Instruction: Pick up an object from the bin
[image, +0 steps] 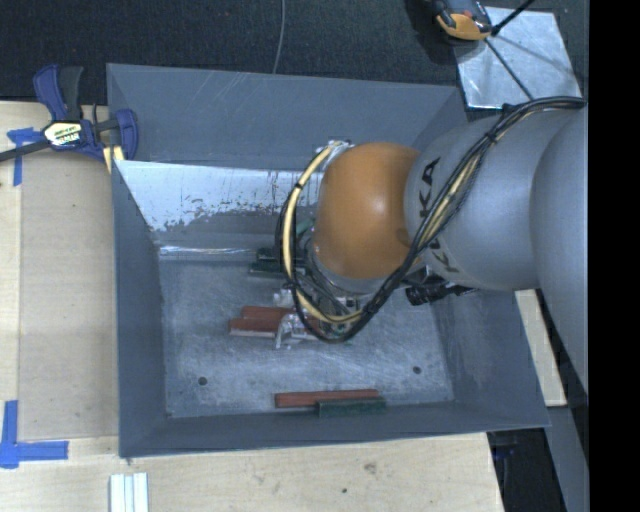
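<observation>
Matt grey metal bin (140, 330), scratched back wall (215, 205), glossy orange wrist cover (365, 205), smooth silver arm (520, 200)

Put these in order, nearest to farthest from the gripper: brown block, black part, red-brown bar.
1. Brown block, right beside the gripper, mid-floor.
2. Black part, toward the back wall.
3. Red-brown bar, along the front wall.

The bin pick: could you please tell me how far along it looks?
Done: the end effector is down in the bin, at the right end of a reddish-brown block. In hand: nothing visibly held; the block lies flat on the floor. Left: gripping and lifting it out.
</observation>
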